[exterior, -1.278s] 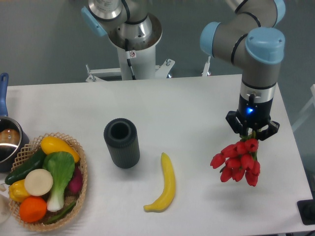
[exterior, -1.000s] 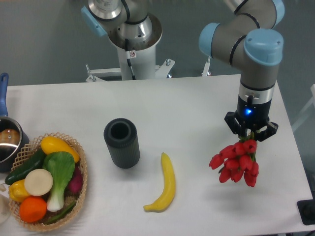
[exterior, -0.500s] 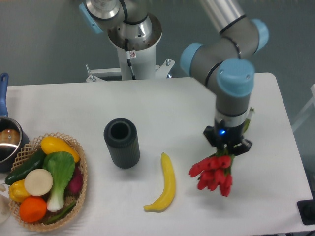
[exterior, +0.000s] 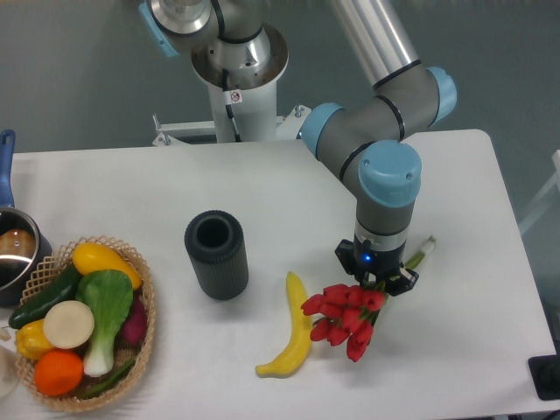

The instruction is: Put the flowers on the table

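Black two-finger gripper point(exterior: 376, 278) pinched the stems of the bunch of red artificial tulips point(exterior: 342, 317) | blooms hung over the white table point(exterior: 350, 192), just beside the yellow banana point(exterior: 292, 331) | dark ribbed cylindrical vase point(exterior: 216, 254) stood well apart

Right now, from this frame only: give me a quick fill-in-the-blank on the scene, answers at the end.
1. The gripper is shut on the stems of the red ____.
2. The flowers hang just right of the yellow ____.
3. The dark vase stands upright, left of the banana, and holds ____ flowers.
4. The vegetables sit in a wicker ____ at the table's left edge.

Missing words: flowers; banana; no; basket
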`<state>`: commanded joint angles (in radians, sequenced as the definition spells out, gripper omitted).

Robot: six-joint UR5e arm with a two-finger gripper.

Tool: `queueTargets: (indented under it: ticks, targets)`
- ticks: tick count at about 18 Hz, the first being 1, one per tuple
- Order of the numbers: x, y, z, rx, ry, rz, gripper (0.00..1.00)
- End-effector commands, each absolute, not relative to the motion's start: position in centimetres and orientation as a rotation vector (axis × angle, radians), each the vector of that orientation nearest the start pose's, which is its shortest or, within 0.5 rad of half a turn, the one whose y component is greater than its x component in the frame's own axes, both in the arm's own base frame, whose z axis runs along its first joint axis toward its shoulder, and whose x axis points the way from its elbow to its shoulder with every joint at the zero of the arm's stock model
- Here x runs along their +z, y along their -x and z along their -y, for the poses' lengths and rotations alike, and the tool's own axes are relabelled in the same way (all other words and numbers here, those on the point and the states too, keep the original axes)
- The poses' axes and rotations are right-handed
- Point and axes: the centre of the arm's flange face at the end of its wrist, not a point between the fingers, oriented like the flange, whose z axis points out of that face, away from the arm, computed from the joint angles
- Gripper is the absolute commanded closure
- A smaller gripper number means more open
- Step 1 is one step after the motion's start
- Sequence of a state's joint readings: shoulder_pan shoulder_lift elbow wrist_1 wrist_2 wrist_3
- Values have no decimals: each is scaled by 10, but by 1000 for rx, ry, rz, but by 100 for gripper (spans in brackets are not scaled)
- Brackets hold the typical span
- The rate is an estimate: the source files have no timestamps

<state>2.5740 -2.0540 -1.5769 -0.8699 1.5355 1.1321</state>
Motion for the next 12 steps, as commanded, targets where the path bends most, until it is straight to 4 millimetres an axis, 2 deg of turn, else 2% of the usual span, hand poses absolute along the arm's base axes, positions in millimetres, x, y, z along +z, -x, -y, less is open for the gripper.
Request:
queueTargets:
  ticks: [3, 9, 12]
  targets:
    - [285, 492, -463, 280, 2981, -180, 0]
    - [313, 515, -439, 280, 2880, -116, 0]
    - [315, 519, -434, 286, 2880, -99, 0]
